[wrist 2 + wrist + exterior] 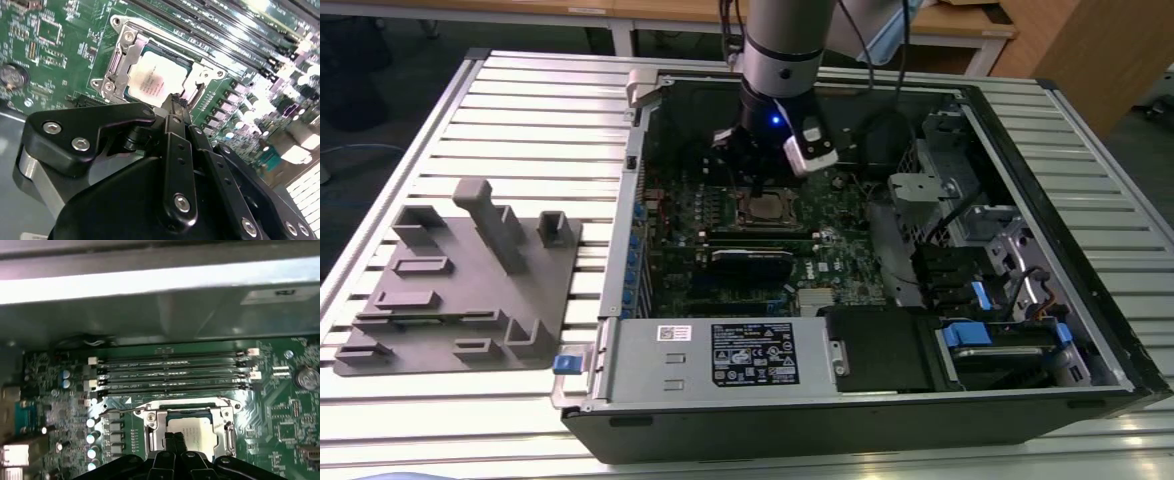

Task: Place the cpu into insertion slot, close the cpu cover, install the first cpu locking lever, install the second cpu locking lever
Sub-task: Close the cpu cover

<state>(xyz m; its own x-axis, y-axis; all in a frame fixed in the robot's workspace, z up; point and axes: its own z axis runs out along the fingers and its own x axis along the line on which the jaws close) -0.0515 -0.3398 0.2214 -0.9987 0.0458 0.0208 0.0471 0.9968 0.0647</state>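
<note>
The tool, clenched empty into one narrow tip fit for prodding, hovers at the edge of the cover lying shut over the seated chip.

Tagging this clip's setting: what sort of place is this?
Probably a robotics lab or workshop bench: an open computer case lies on a slatted metal table, a grey fixture block beside it, wooden desks behind.
</note>
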